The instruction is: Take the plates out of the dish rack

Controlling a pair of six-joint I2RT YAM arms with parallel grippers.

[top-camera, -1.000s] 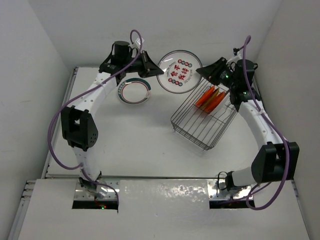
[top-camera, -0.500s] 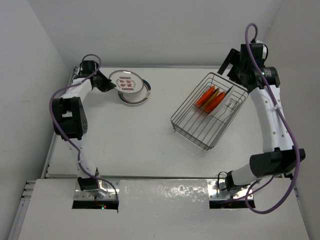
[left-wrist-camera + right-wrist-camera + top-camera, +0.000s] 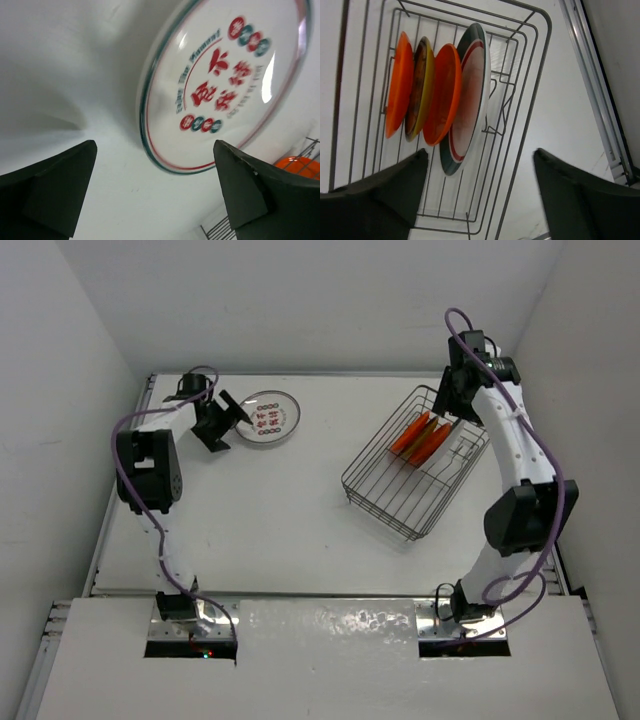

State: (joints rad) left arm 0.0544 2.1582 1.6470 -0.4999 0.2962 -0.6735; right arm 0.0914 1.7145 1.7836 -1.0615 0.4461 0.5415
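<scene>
The dark wire dish rack (image 3: 405,485) stands at the right of the table. In it stand several plates (image 3: 420,438) on edge: two orange (image 3: 400,85), one dark and yellowish (image 3: 420,87), and one white with a green rim (image 3: 467,100). My right gripper (image 3: 452,403) hovers open above the rack's far end (image 3: 530,103), with nothing between its fingers (image 3: 480,152). A white green-rimmed plate with red characters (image 3: 270,418) lies flat at the back left (image 3: 225,85). My left gripper (image 3: 222,422) stands open just left of it, not touching (image 3: 155,150).
The table's metal edge rail (image 3: 592,85) runs close beside the rack on the right. White walls close in the table at the back and both sides. A corner of the rack with an orange plate (image 3: 300,167) shows far off in the left wrist view.
My left gripper has set the white plate down at the back left and opened. My right arm has swung down over the rack's far end.
</scene>
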